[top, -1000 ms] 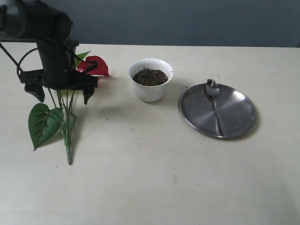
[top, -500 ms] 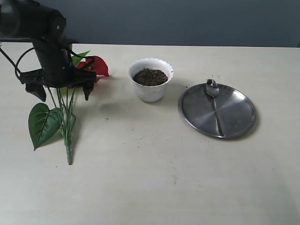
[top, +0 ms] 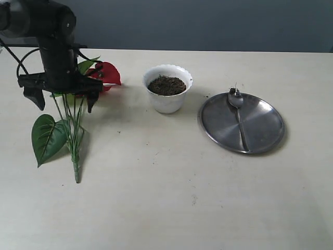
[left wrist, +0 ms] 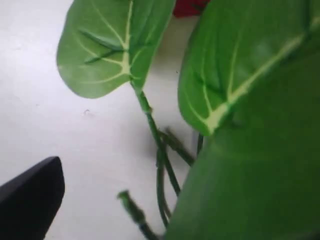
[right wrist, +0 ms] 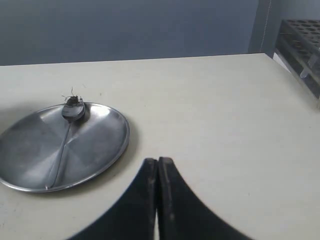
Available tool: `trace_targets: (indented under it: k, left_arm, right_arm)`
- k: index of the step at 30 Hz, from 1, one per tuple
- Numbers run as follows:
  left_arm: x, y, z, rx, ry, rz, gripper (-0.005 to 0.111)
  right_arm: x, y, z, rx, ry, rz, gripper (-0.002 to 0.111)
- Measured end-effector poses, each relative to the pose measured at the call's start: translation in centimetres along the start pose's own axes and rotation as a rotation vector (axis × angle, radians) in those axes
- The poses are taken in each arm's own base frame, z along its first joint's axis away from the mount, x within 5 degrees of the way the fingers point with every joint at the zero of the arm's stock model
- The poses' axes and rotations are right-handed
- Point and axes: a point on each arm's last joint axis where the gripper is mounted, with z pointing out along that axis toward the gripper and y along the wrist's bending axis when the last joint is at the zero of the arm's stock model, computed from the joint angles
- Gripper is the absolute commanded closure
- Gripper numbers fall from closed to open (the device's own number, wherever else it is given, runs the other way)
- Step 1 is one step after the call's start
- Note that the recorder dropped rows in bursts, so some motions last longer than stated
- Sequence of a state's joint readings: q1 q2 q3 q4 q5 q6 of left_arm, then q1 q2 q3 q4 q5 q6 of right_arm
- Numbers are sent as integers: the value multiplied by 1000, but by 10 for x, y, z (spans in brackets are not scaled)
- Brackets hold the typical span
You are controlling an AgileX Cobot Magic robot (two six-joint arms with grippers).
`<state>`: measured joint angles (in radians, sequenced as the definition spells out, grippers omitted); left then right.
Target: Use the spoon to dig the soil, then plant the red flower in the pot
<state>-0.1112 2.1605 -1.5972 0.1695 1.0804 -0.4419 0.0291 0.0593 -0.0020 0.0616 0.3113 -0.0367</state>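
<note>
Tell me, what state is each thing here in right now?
red flower: lying flat on the table, not planted.
pot: upright, filled with soil.
spoon: lying on the steel plate, soil crumbs on its bowl.
left gripper: open, above the flower's stems.
right gripper: shut, empty.

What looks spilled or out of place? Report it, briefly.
A clump of soil sits on the spoon bowl in the steel plate, and dark crumbs dot the table near the pot. Nothing else stands out.
</note>
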Motion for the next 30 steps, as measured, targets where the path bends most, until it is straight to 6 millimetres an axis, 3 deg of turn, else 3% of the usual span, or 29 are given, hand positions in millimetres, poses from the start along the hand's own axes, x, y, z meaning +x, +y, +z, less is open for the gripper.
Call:
trace_targets:
  k: [5,30]
  left_arm:
    - [-1,-6,15,26,19,-9,2]
    - [-1,-13,30,78,25,-20,2]
  right_arm:
    - [0,0,0,0,0,0,109]
    - [0,0,0,0,0,0,109]
